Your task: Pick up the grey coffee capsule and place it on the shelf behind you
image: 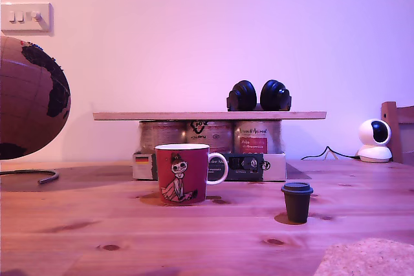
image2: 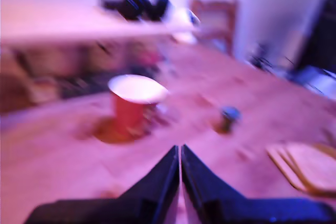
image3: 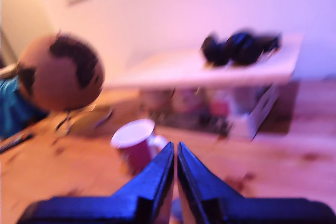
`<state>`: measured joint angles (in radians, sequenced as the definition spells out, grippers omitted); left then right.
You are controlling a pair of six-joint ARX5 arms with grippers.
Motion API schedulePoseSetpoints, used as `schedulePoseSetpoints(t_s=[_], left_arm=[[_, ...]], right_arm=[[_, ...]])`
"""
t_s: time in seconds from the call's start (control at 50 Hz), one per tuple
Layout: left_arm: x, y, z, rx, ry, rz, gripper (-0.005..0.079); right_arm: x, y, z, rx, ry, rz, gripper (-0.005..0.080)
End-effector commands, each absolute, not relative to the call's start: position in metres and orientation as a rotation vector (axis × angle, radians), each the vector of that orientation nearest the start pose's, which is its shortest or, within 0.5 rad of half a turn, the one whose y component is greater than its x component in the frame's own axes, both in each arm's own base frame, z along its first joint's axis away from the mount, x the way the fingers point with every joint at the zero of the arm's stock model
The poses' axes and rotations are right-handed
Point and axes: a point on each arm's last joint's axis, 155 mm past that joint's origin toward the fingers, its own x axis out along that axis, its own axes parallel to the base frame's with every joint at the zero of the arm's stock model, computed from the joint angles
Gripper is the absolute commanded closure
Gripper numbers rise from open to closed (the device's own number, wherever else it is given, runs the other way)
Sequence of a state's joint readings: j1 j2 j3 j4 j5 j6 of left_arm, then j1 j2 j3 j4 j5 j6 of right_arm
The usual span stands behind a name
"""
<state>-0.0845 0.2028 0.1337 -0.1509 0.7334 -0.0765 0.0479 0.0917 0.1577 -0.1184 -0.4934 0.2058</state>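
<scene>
The grey coffee capsule (image: 297, 202) is standing upright on the pine surface (image: 97, 224), lid up, w/ nothing touching it, toward the exterior view's right and a bit nearer the camera than the red cartoon mug (image: 183, 173), which is sitting apart from it w/ its handle pointing at the capsule's side. Behind both, the shelf (image: 209, 115) is lying flat across a row of tins (image: 211, 136) that are standing in a low box (image: 275, 166); black headphones (image: 259, 95) are resting on the plank's top. A globe (image: 29, 98) is showing at the exterior view's left, a small white camera (image: 374, 140) at its right by the wall. Neither arm is showing in the exterior view. My first gripper (image2: 180, 153) is hanging above the surface, jaws together, nothing between them, w/ mug and capsule blurred ahead. My second gripper (image3: 175, 148) is likewise showing its jaws pressed together and empty, mug just beyond the tips, globe and shelf further off; both wrist views are motion-blurred.
</scene>
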Motion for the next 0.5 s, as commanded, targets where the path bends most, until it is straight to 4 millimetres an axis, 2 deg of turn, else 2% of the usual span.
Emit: schedulePoseSetpoints(t_s=[0.0,0.2,0.48], left_arm=[[0.195,-0.147,0.149,-0.135,0.263,-0.842,0.0762],[0.182,-0.167,0.137,-0.099,0.322,-0.946,0.0762],[0.170,-0.183,0.124,-0.068,0.379,-1.023,0.0762]], right_arm=[[0.222,0.104,0.183,0.223,0.151,0.565,0.0765],[0.221,0.118,0.160,0.254,0.293,0.618,0.0765],[0.217,0.143,0.138,0.223,0.451,0.708,0.0756]])
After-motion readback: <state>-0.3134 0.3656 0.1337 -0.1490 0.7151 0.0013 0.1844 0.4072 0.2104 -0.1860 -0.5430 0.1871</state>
